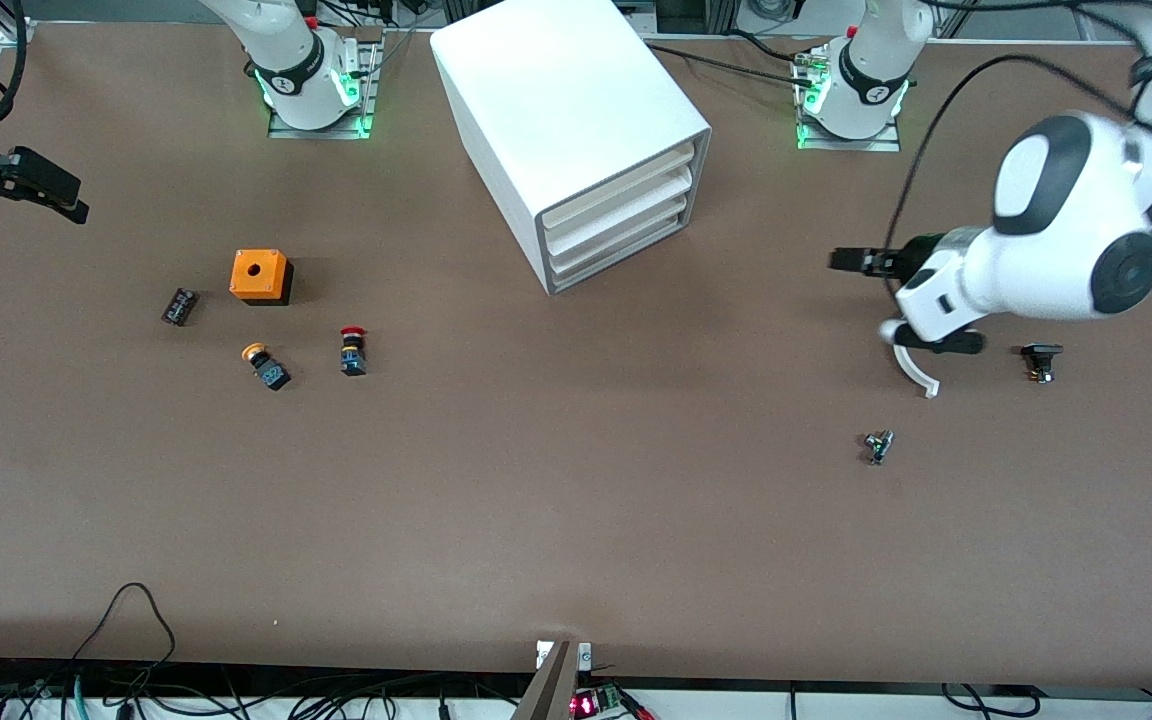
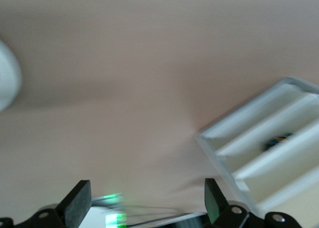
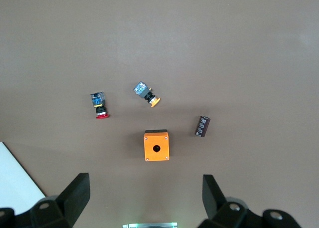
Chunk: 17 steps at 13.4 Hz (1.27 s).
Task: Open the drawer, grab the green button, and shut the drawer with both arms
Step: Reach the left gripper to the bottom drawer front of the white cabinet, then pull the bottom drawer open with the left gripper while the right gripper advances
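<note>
Bottom drawer (image 1: 628,251) sits shut in the white cabinet (image 1: 556,110), upper centre of the front view. Left gripper (image 1: 858,262), jaws apart, hovers over bare worktop (image 1: 576,480) beside the cabinet's front. Right gripper (image 1: 54,190), also spread, hangs at its own end.

At upper centre of the frame we see the white cabinet (image 1: 576,130) on the brown counter (image 1: 576,520), its four drawers shut, the bottom drawer (image 1: 626,248) flush. At centre left lie an orange box (image 1: 261,276), an orange-capped button (image 1: 265,365), a red-capped button (image 1: 352,351) and a small black part (image 1: 179,306). The left end effector (image 1: 851,261) hangs at right; the right end effector (image 1: 61,198) at upper left.
</note>
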Available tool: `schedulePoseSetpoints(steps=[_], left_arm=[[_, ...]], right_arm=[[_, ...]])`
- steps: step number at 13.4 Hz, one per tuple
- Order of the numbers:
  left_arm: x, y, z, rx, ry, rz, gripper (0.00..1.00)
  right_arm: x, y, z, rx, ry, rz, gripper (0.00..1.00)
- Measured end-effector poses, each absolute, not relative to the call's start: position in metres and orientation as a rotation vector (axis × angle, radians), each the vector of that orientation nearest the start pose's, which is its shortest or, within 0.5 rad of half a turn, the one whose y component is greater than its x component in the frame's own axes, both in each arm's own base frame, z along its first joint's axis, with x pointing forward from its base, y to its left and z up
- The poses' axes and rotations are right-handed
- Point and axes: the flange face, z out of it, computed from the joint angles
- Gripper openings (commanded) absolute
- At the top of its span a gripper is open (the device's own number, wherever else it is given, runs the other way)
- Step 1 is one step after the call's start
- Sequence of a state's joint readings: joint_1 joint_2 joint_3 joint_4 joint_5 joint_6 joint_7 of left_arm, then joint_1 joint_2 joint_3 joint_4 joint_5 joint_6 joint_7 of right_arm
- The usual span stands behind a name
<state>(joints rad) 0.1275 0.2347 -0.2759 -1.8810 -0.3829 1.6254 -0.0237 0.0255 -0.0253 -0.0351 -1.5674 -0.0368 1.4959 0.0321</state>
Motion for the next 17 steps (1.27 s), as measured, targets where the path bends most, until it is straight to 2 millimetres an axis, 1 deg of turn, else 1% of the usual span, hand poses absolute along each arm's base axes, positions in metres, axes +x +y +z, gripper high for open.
schedulePoseSetpoints(steps=[2,4,6,7,9,10,11,12,14,15,16,17], left_arm=[[0.532,-0.142,0.315,-3.537,0.054,0.989,1.0],[0.512,-0.178,0.266,-3.665,0.111,1.022,1.0],[0.489,-0.206,0.229,-3.742,0.152,1.053,1.0],[0.477,-0.218,0.213,-3.756,0.19,1.072,1.0],[0.459,-0.239,0.19,-3.746,0.231,1.135,0.99],[0.452,-0.248,0.183,-3.733,0.252,1.162,0.96],[0.445,-0.258,0.177,-3.724,0.27,1.185,0.95],[0.439,-0.267,0.174,-3.72,0.279,1.201,0.94],[0.427,-0.283,0.169,-3.723,0.282,1.225,0.87],[0.42,-0.29,0.167,-3.722,0.273,1.237,0.8],[0.412,-0.297,0.165,-3.72,0.268,1.244,0.57],[0.405,-0.305,0.162,-3.718,0.267,1.231,0.11]], right_arm=[[0.539,-0.009,0.634,-3.176,0.069,0.073,1.0],[0.539,-0.009,0.634,-3.176,0.069,0.073,1.0],[0.539,-0.009,0.633,-3.176,0.068,0.073,1.0],[0.539,-0.009,0.633,-3.176,0.068,0.073,1.0],[0.539,-0.009,0.633,-3.176,0.067,0.076,1.0],[0.54,-0.006,0.631,-3.176,0.059,0.081,1.0],[0.541,0.001,0.627,-3.176,0.039,0.093,1.0],[0.543,0.012,0.623,-3.177,0.005,0.104,1.0],[0.547,0.044,0.616,-3.18,-0.08,0.105,1.0],[0.549,0.056,0.613,-3.181,-0.107,0.104,1.0],[0.552,0.06,0.609,-3.181,-0.119,0.104,1.0],[0.556,0.061,0.605,-3.178,-0.119,0.091,1.0]])
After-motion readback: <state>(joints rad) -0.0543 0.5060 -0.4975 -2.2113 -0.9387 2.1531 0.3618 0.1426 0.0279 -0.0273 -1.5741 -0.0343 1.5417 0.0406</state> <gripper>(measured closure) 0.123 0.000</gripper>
